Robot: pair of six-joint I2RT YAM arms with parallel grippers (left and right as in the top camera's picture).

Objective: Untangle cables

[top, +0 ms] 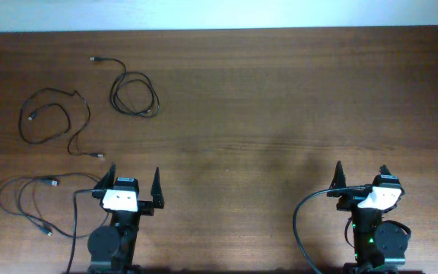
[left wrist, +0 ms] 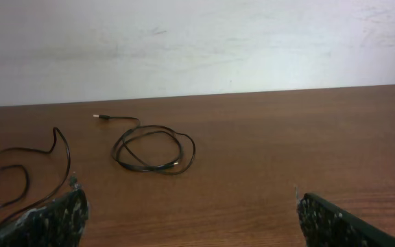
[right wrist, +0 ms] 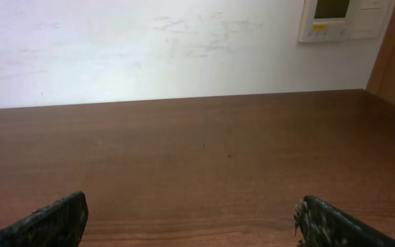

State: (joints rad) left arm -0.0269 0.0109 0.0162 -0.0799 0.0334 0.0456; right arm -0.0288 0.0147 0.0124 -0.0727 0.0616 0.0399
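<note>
**three cables loose on the left, both arms idle**

three thin black cables point(top: 115, 97) lie apart from one another on the left half of the brown desk point(top: 280, 91). the coiled cable point(top: 152, 112) sits farthest back in a small double loop, one plug end trailing off to its left. the second cable point(top: 33, 116) sprawls in a wider open loop nearer the left edge. the third cable point(top: 51, 183) curls just beside the left arm's base. the left fingers point(top: 157, 189) are spread wide with nothing between them, aimed toward the coiled cable. the right fingers point(top: 338, 176) are likewise spread and hold nothing, well apart from every cable, facing bare desk and the white wall point(right wrist: 149, 48).
</note>
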